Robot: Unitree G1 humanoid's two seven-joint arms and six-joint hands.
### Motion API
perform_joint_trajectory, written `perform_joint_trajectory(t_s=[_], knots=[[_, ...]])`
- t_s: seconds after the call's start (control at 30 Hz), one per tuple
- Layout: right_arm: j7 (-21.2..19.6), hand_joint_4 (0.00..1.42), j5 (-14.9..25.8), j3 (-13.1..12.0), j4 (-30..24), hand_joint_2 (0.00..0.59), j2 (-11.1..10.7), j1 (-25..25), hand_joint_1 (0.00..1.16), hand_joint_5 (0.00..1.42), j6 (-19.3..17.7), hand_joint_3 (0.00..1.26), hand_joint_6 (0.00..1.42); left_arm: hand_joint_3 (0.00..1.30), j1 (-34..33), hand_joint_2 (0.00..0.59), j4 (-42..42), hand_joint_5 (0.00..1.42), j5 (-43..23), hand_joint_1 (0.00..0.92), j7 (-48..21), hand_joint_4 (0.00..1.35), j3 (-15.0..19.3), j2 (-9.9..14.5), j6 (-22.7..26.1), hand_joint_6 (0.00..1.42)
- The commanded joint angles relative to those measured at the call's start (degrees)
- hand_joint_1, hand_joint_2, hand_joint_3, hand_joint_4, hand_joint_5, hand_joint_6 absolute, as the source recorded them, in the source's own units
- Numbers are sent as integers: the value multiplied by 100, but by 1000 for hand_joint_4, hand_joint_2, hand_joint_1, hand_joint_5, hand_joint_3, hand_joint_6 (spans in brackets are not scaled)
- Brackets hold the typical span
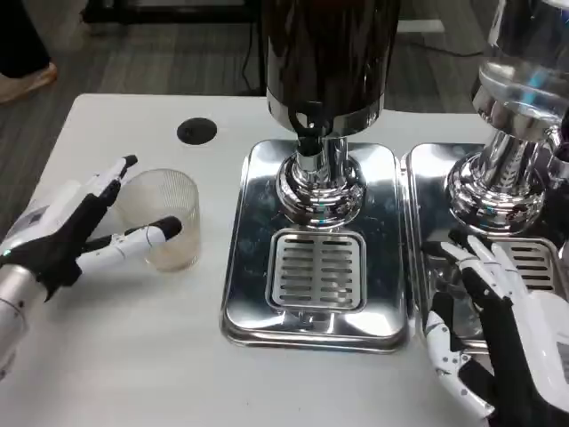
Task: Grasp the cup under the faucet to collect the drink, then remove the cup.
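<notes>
1. Currently the left hand point(67, 233) is open beside the clear cup point(164, 219), not gripping it.
2. Cup looks empty, on the table point(133, 356) left of the dispenser tray point(311, 258).
3. Right hand point(498, 329) fingers spread, holding nothing, near right.

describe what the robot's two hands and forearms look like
The left hand has a white back, a black palm area and slim fingers in white with black tips and segments, on a silver forearm. The right hand is built alike: white shell panels over black parts, and white fingers.
</notes>
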Motion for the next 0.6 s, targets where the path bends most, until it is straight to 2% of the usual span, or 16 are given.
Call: perform_joint_trajectory(t_s=[0.03, 0.23, 0.47, 0.6], knots=[[17, 119, -23, 25, -89, 586, 13, 2, 422, 73, 23, 276, 258, 0, -30, 4, 112, 2, 95, 0, 84, 0, -77, 31, 4, 105], [34, 119, -7, 53, -76, 586, 4, -15, 422, 73, 17, 280, 260, 0, -64, 5, 199, 2, 134, 0, 130, 0, -166, 31, 57, 106], [46, 119, 40, 48, -65, 586, -1, -32, 421, 73, -4, 281, 277, 0, -136, 10, 228, 2, 285, 2, 315, 0, -298, -108, 73, 106], [43, 119, 69, 46, -58, 586, 7, -25, 421, 73, -13, 281, 288, 0, -160, 30, 236, 22, 357, 54, 477, 0, -345, -147, 66, 106]])
